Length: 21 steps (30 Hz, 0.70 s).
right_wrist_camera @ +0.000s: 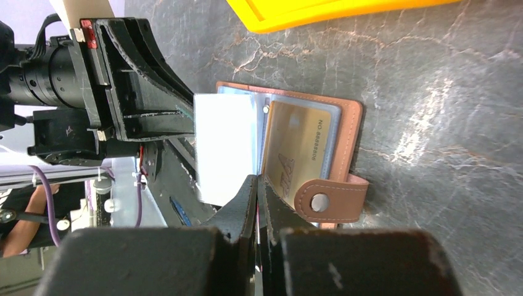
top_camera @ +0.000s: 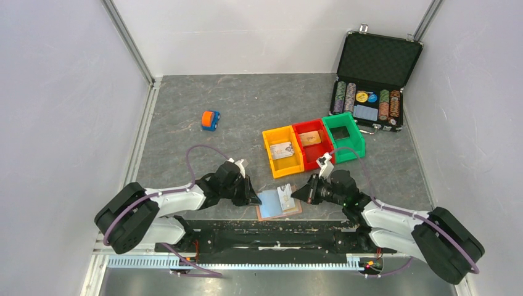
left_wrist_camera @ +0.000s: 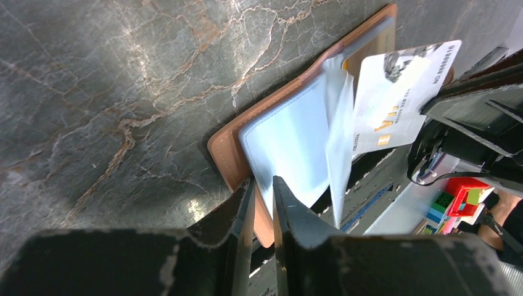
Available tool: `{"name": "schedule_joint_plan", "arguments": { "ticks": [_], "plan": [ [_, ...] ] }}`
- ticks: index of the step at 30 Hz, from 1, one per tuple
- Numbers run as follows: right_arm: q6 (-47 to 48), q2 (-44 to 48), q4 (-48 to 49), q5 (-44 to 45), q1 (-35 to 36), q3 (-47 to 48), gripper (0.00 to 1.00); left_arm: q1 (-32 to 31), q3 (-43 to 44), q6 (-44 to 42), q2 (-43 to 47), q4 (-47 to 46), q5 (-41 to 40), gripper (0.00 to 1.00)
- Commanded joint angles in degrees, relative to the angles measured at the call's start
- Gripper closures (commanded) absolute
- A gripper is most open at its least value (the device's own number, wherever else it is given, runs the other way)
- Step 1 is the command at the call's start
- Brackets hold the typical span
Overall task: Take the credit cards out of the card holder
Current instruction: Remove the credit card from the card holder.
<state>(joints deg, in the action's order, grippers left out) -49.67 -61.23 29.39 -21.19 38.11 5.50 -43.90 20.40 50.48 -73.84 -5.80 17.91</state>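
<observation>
The card holder lies open at the near table edge, reddish-brown with pale blue pockets. My left gripper is slightly open around its left cover edge; in the left wrist view the brown cover sits between my fingers. My right gripper is shut on a white credit card held tilted over the holder. That card shows gold print; its lower end is beside a raised pocket leaf. In the right wrist view my gripper pinches the card. A gold card sits in a holder pocket.
Yellow, red and green bins stand just beyond the holder; the yellow and red ones each hold a card. An open black chip case is at the back right. A small orange and blue toy lies at the back left of the table.
</observation>
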Motion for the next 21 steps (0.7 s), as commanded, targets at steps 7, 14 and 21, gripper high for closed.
{"name": "schedule_joint_plan", "arguments": {
  "ticks": [7, 14, 21],
  "plan": [
    [3.5, 6.4, -9.0, 2.0, -0.8, 3.8, 1.00, -0.5, 2.9, -3.0, 4.4, 12.7, -4.7, 0.71],
    [-0.2, 8.6, -2.4, 0.3, -0.9, 2.5, 1.00, -0.5, 5.8, -2.8, 11.3, 18.7, -6.4, 0.48],
    [-3.7, 11.7, 2.0, 1.7, -0.9, 2.6, 1.00, -0.5, 10.4, -2.8, 17.7, 22.8, -8.5, 0.28]
  ]
}}
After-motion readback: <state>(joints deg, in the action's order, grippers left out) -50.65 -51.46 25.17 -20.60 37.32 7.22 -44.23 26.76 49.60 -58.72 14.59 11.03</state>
